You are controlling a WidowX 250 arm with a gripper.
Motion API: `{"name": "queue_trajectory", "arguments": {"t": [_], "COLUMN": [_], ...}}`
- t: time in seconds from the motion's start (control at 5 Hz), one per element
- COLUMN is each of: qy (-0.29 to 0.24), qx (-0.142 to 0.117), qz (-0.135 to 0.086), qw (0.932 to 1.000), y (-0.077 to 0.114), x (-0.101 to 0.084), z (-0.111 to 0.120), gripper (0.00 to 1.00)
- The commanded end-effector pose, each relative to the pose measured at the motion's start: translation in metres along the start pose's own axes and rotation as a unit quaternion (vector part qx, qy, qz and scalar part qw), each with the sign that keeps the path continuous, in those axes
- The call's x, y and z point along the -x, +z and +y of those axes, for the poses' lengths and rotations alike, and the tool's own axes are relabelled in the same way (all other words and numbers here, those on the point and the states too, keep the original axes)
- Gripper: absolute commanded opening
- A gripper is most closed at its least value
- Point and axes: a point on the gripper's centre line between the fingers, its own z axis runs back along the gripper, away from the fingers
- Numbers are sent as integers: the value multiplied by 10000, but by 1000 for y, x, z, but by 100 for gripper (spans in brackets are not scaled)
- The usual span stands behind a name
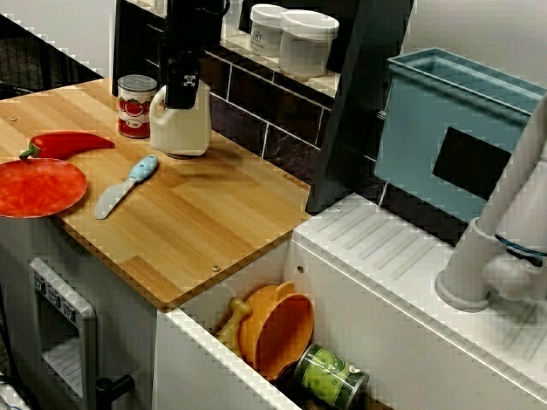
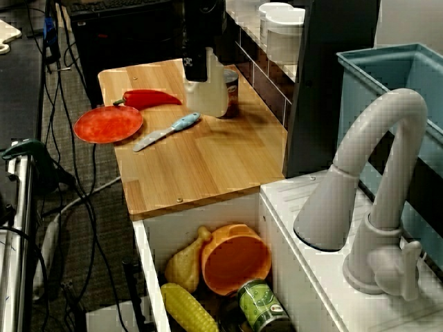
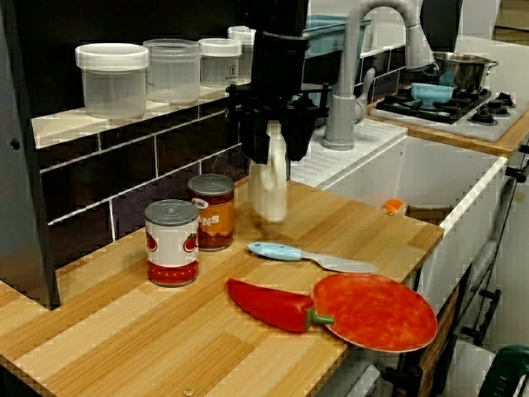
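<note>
Beside the tomato can (image 1: 136,105), jaws straddle the neck of the milk jug (image 1: 184,128) for a top hold; whether clenched, I cannot tell.

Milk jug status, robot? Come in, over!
Gripper straddles top of milk jug, grip unclear. Jug upright. Tomato can close beside it, blue-handled knife in front.

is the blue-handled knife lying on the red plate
No, the knife lies on the wooden counter beside the red plate.
</note>
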Motion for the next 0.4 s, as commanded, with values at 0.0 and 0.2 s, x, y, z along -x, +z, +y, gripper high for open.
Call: {"name": "queue_trajectory", "arguments": {"t": [0.0,0.2], "qy": [-84,-124], "qx": [-243,-252], "qz": [-230,-198], "qw": [9994,9994], "y": [6,-2], "x": [-3,-5], "z": [-9,-14], "gripper": [0,0]}}
